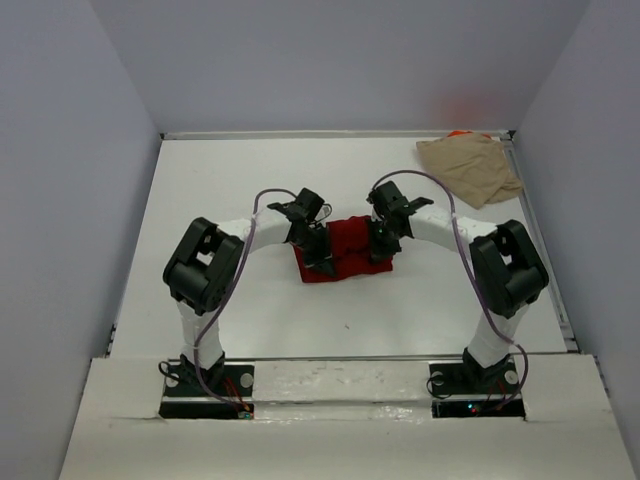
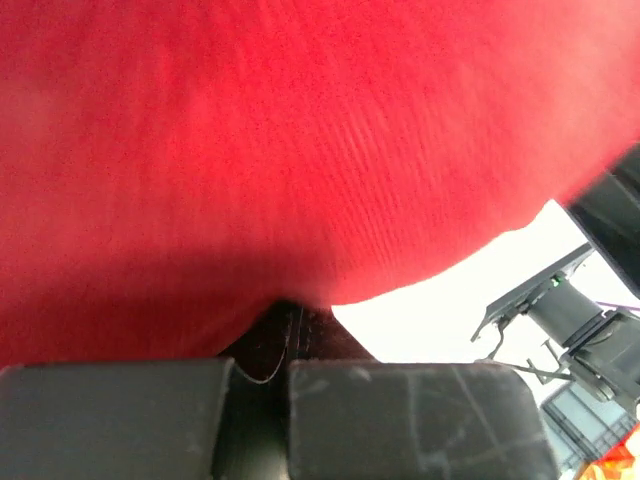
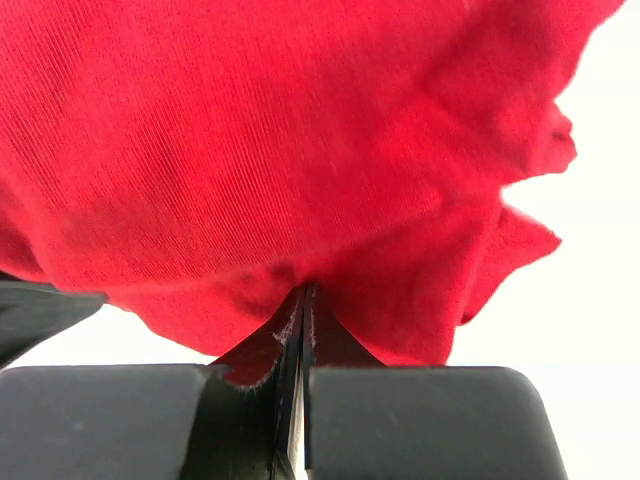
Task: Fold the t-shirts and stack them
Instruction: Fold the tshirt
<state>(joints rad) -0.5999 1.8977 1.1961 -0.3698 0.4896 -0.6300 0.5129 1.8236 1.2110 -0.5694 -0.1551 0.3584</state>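
The dark red t-shirt (image 1: 345, 247) lies bunched and partly folded in the middle of the table. My left gripper (image 1: 322, 262) is shut on its left front edge, and the red cloth (image 2: 300, 150) fills the left wrist view. My right gripper (image 1: 380, 246) is shut on its right side, and the right wrist view shows the cloth (image 3: 300, 150) pinched between the closed fingers. The tan t-shirt (image 1: 468, 168) lies crumpled at the far right corner, with a sliver of orange fabric (image 1: 459, 133) behind it.
The white table (image 1: 250, 190) is walled by grey panels on the left, back and right. A raised rail (image 1: 540, 260) runs along the right edge. Both arm bases (image 1: 205, 385) sit at the near edge.
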